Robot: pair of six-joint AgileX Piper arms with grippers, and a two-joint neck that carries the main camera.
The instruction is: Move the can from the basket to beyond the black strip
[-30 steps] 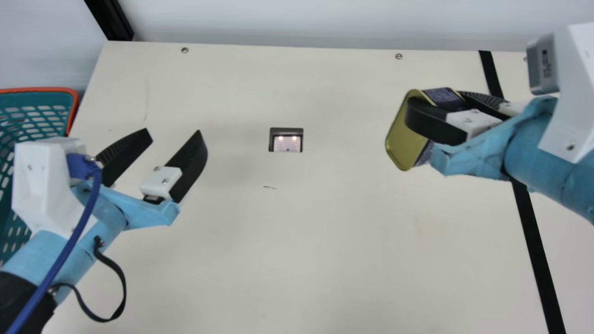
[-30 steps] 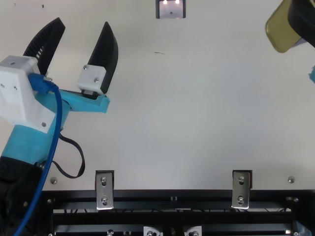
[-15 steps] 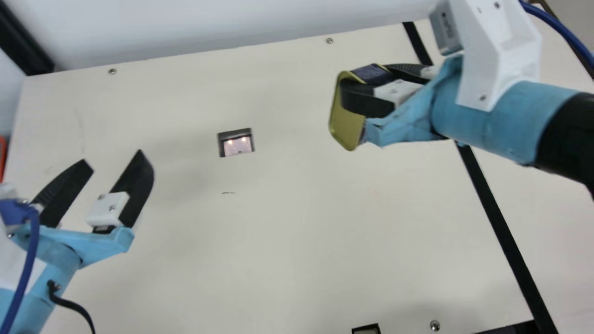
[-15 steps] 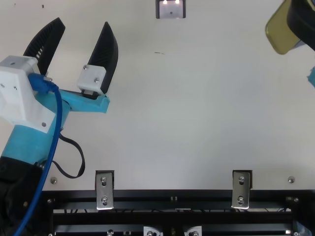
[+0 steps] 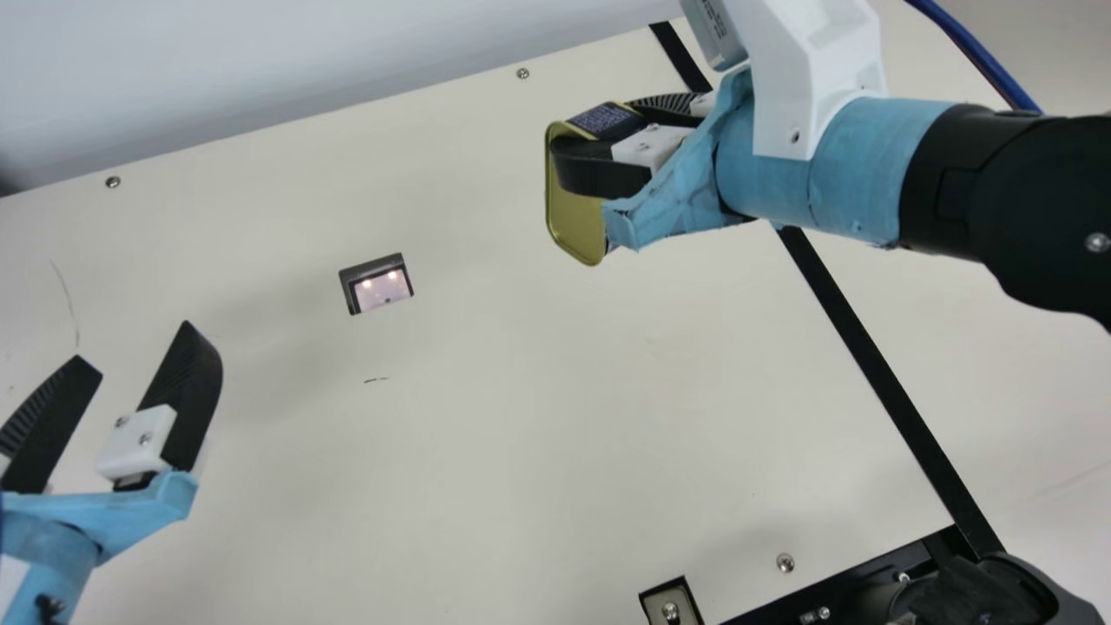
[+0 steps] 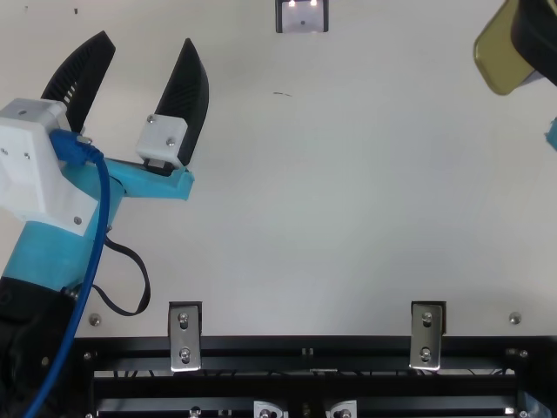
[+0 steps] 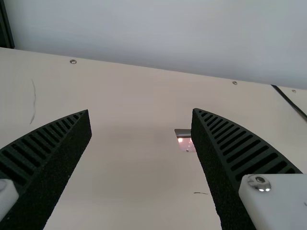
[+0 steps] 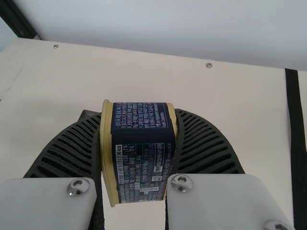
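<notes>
- The can (image 5: 575, 227) is gripped between the jaws of the right gripper (image 5: 590, 130), above the desk (image 5: 521, 417), short of the black strip (image 5: 868, 356).
- In the top view, the can is shifted very slightly rightward since the earlier frame.
- The left gripper (image 6: 146, 42) is kept still, its jaws spread apart.
- The main view is turned.

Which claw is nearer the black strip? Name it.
Right. The right claw holds the can to the left of the black strip, its arm crossing the strip in the main view; the left claw, open, is much farther left.
</notes>
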